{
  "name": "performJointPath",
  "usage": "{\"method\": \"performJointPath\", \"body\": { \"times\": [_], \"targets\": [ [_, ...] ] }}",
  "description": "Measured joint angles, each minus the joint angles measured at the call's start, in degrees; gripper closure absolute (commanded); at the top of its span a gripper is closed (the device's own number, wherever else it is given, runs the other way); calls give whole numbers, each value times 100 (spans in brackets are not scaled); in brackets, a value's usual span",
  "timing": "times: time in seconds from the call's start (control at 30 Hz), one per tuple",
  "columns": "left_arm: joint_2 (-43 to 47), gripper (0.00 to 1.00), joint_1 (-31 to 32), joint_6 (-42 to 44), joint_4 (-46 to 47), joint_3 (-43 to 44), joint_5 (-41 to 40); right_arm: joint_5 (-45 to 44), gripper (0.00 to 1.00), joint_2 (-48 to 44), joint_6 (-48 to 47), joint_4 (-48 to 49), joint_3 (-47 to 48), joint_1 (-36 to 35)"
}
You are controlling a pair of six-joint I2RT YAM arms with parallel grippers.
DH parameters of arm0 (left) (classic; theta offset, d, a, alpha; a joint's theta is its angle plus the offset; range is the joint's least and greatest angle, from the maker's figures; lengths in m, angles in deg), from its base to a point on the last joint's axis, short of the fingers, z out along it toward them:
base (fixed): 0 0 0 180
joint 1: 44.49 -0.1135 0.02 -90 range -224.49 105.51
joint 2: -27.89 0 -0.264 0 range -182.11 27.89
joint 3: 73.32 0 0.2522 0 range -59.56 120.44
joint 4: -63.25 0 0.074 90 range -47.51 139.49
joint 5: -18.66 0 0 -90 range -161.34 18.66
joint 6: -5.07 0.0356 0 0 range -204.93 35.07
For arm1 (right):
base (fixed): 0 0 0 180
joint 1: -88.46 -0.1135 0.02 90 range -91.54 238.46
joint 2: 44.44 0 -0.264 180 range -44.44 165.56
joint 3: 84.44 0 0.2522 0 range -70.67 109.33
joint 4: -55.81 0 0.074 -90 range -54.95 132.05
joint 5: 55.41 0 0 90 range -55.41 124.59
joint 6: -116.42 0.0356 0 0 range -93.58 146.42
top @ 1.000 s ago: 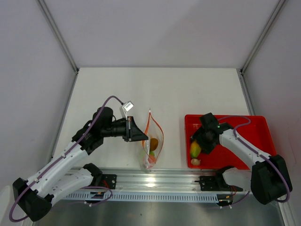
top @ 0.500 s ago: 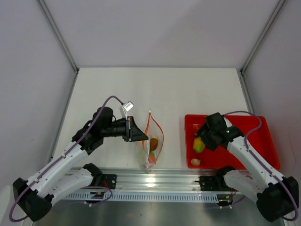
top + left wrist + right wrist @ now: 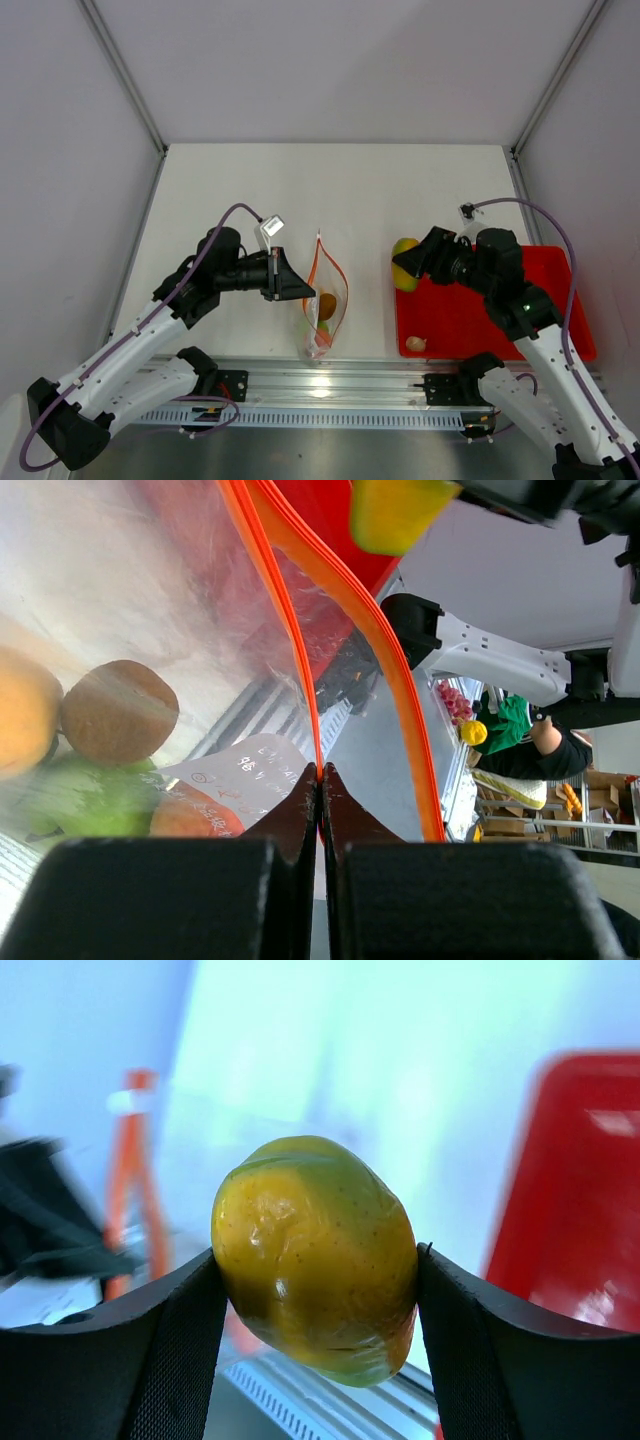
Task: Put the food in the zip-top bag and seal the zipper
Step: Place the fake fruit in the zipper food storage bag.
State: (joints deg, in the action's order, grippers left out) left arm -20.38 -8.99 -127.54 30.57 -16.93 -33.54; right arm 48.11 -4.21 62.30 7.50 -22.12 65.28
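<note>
Presently right pincer pinches the mango beside the red tray; left pincer nips the zipper.

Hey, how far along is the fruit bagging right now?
Done: a kiwi, a green apple and more fruit sit inside the zip-top bag. In hand: the right gripper clamps the mango at the red tray edge, while the left gripper pinches one zipper lip, mouth open. Left: drop the mango in, bag the beige piece on the tray, then seal.

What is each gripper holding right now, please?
Left gripper: closed on the zipper of the zip-top bag.
Right gripper: closed on the mango.
</note>
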Motion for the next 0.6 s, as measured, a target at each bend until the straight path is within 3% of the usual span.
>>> {"method": "performJointPath", "body": {
  "times": [0.3, 0.6],
  "targets": [
    [-4, 100, 0, -2, 39, 0, 2, 1945, 100, -184, -291, 1777, 531, -461],
    [-46, 99, 0, -7, 46, 0, 9, 2247, 100, 409, -710, 2802, 678, -2365]
  ]
}}
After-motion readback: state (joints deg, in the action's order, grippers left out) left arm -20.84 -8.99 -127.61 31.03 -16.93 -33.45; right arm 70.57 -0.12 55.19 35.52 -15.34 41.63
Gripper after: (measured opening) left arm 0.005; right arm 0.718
